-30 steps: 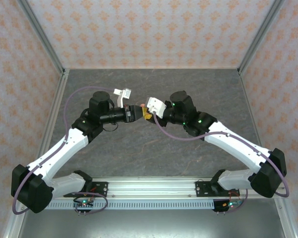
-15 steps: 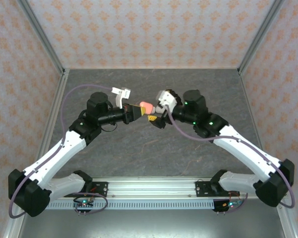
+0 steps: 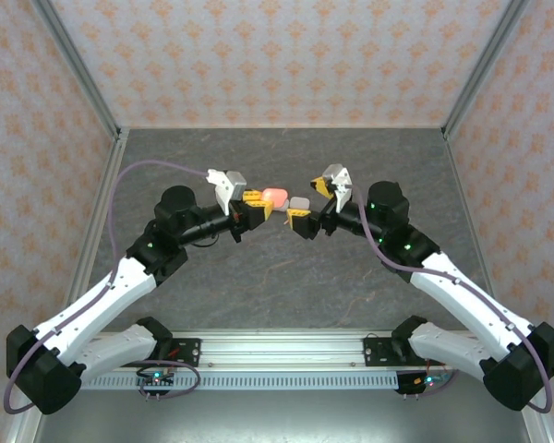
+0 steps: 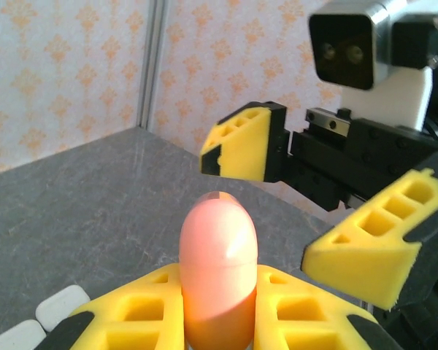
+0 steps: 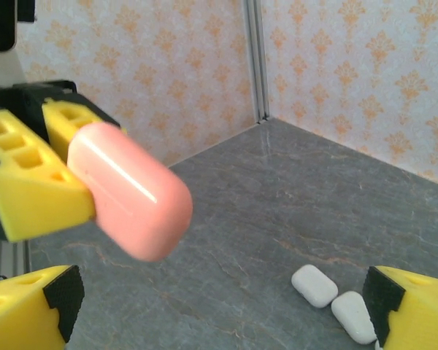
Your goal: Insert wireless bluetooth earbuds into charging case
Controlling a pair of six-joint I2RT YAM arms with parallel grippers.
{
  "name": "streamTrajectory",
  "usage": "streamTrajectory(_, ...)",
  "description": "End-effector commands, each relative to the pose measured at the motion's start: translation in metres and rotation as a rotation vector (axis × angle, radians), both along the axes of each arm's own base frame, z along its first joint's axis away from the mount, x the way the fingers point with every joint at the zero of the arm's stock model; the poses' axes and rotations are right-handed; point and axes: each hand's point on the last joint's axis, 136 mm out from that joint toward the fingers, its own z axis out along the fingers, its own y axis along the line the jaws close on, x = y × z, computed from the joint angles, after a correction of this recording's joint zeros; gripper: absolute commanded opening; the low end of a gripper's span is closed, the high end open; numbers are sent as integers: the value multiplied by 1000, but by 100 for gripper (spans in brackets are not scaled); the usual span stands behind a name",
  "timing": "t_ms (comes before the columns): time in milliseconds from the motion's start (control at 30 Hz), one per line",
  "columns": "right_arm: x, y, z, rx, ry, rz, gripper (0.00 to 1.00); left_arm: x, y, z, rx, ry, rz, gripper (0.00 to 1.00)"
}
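Right gripper [image 3: 312, 203] pulls back, jaws wide apart and empty, while left gripper [image 3: 261, 205] stays clamped on the pink charging case [image 3: 276, 196].

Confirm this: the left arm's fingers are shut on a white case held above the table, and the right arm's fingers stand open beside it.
Wrong colour: the case in the left arm's fingers is pink, not white, as the left wrist view shows. The right arm's fingers stand open beside it.
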Motion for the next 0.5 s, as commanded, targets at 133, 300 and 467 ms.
streamTrajectory(133, 10, 11, 28, 60, -41, 22, 95, -4, -5, 12, 28, -128, -26, 0)
streamTrajectory(300, 17, 13, 32, 58, -48, 10, 93, -6, -5, 10, 50, -128, -34, 0)
streamTrajectory(467, 27, 14, 30, 29, -32, -12, 91, -9, -6, 9, 69, -136, -51, 0)
